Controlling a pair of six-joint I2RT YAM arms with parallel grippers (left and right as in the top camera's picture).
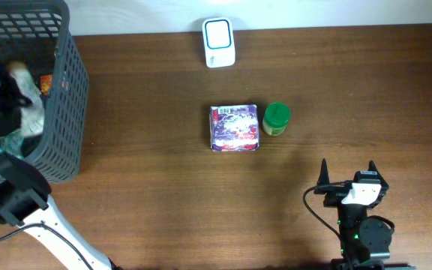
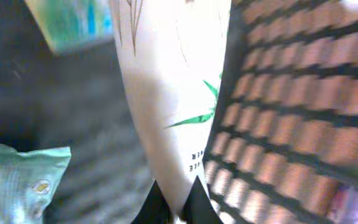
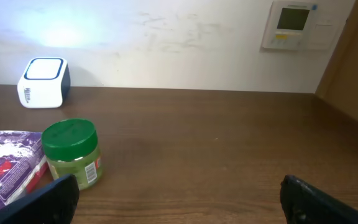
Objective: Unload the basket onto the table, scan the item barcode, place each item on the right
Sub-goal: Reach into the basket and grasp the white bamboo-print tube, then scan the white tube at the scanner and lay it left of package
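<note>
Inside the grey mesh basket [image 1: 66, 112], my left gripper [image 2: 176, 186] is shut on the lower edge of a white packet [image 2: 166, 93] printed with green leaves. No barcode shows on that packet. The basket's mesh wall [image 2: 291, 124] runs just to its right. The white scanner [image 1: 219, 43] stands at the back of the table, also seen as the scanner [image 3: 43, 82] from the right wrist. My right gripper [image 1: 347, 174] rests near the front right, and the right gripper [image 3: 182, 193] is open with only bare wood between its fingers.
A purple packet [image 1: 234, 128] and a green-lidded jar [image 1: 276, 118] lie mid-table. The jar [image 3: 71, 152] shows a small barcode label. More packets fill the basket, including a pale blue bag [image 2: 17, 180]. My left arm [image 1: 13, 187] reaches in from the front left.
</note>
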